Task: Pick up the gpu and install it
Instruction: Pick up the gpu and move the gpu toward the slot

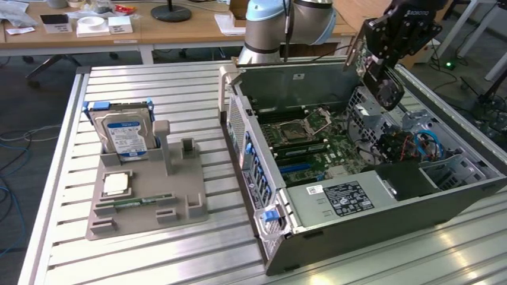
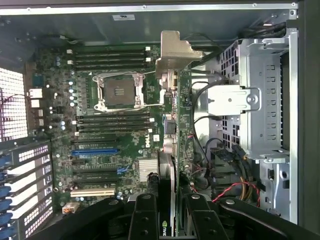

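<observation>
- In the wrist view, the gripper (image 2: 170, 205) was clamped on the gpu (image 2: 172, 130), held edge-on between its fingers (image 2: 142, 215). The card's silvery bracket (image 2: 175, 50) was at the far end, over the motherboard (image 2: 115, 130).
- The exterior view added the gripper (image 1: 386, 80) above the far side of the open case (image 1: 357, 237). It also showed a tray (image 1: 142, 222) on the table (image 1: 158, 261) carrying a hard drive (image 1: 123, 133) and a memory stick (image 1: 135, 202).
- There the gpu was the broad card with a round black fan below the gripper; its height above the board was unclear.
</observation>
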Tool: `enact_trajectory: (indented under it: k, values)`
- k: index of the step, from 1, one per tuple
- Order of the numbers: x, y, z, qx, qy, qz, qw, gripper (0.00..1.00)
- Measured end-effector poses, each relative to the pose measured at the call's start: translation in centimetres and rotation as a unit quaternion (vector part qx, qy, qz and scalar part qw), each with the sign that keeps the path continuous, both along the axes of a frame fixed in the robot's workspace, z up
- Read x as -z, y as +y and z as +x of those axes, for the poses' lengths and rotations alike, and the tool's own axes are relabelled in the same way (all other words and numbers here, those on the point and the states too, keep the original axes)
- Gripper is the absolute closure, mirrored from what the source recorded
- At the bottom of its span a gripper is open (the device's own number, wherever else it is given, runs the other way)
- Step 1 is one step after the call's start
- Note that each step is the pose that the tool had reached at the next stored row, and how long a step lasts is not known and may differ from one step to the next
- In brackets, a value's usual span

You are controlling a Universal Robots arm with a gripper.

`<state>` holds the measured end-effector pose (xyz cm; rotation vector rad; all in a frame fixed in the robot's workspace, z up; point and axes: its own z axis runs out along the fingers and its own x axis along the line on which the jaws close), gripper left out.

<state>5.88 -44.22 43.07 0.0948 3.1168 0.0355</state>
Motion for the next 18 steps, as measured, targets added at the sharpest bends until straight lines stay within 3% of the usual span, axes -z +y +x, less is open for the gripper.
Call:
enact_trajectory:
  k: [7,12,18]
  values:
    - [0.01,0.01,1.8,0.000,0.0000,0.0000,1.0000,0.74]
    - [0.13,0.00,1.8,0.000,0.0000,0.0000,1.0000,0.74]
    - [1.22,0.00,1.9,0.000,0.0000,0.0000,1.0000,0.74]
